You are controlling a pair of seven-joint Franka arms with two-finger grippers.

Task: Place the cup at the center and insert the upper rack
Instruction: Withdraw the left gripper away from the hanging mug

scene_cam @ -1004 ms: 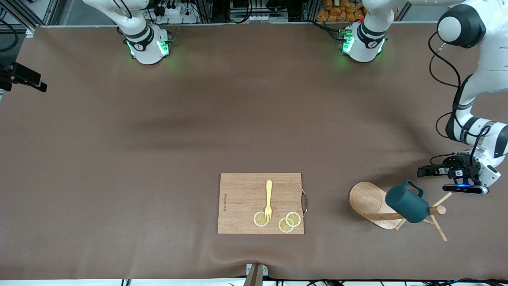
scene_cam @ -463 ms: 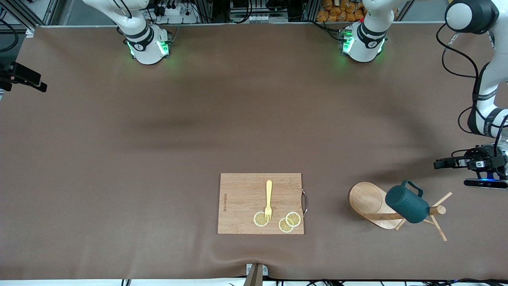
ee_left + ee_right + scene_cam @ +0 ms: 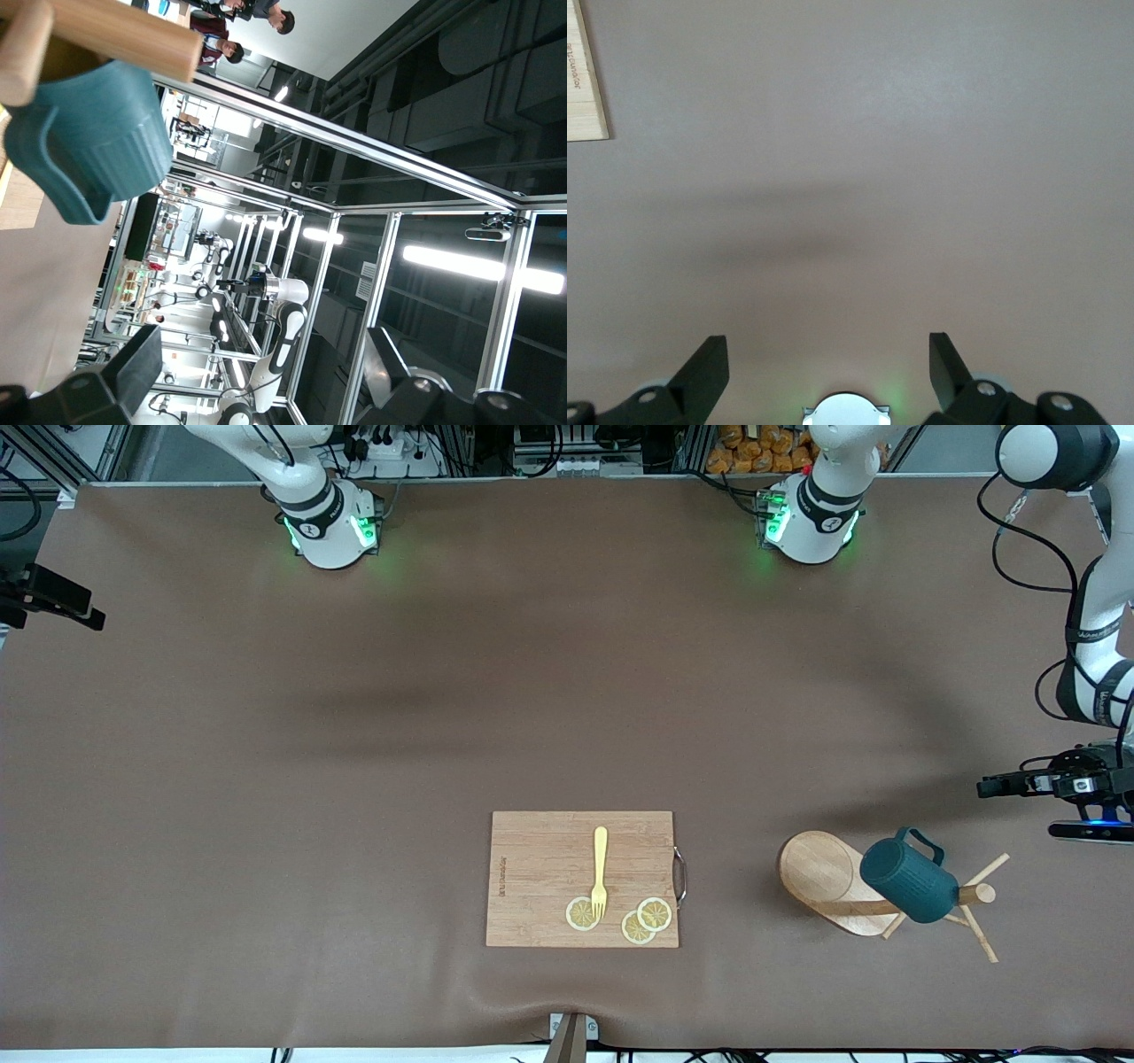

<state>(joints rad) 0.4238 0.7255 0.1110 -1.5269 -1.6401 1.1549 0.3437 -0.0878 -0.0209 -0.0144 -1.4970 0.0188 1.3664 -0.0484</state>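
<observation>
Left gripper (image 3: pixel 990 786), fingers spread and empty, hovers at the standing upper rack's (image 3: pixel 837 886) two o'clock; any nudge risks knocking the propped cup (image 3: pixel 909 881) off.

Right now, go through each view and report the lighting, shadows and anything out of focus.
Front view: even light, soft arm shadows across the table, green glow at both bases. Left wrist view: the cup and upper rack loom close and soft, with bright strip lights glaring in the background. Right wrist view: bare tabletop, a faint shadow band, the cutting board at the edge.
</observation>
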